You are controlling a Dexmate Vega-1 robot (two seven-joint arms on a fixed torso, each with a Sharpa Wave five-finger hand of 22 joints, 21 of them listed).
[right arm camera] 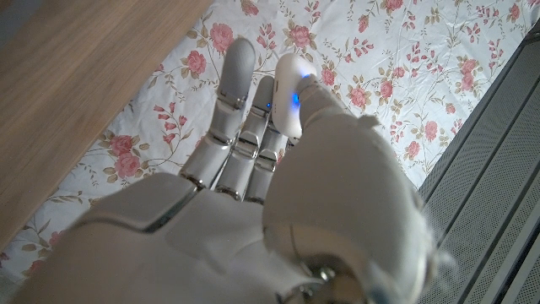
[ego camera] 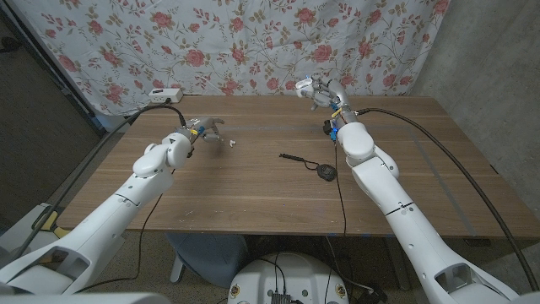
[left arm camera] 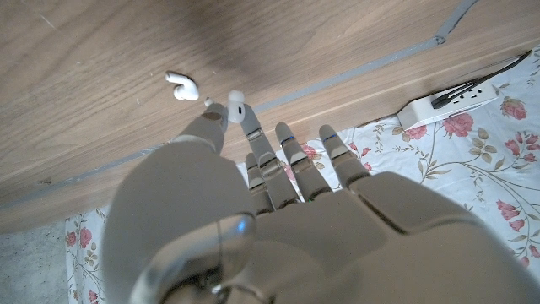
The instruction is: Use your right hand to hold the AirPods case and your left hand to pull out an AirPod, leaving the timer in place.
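Observation:
My right hand (ego camera: 321, 93) is raised over the table's far edge and grips the white AirPods case (ego camera: 304, 84); in the right wrist view the case (right arm camera: 291, 93) sits between thumb and fingers. At the left of the table my left hand (ego camera: 202, 131) hovers low and pinches a white AirPod (left arm camera: 237, 106) between thumb and a fingertip. A second AirPod (ego camera: 228, 143) (left arm camera: 181, 85) lies loose on the wood just beyond those fingers. The black timer (ego camera: 326, 172) with its strap (ego camera: 295, 158) lies on the table near my right forearm.
A white power strip (ego camera: 163, 94) (left arm camera: 447, 100) sits at the table's far left edge against the flowered cloth. A black cable (ego camera: 422, 118) runs across the right side of the wooden table (ego camera: 253, 194).

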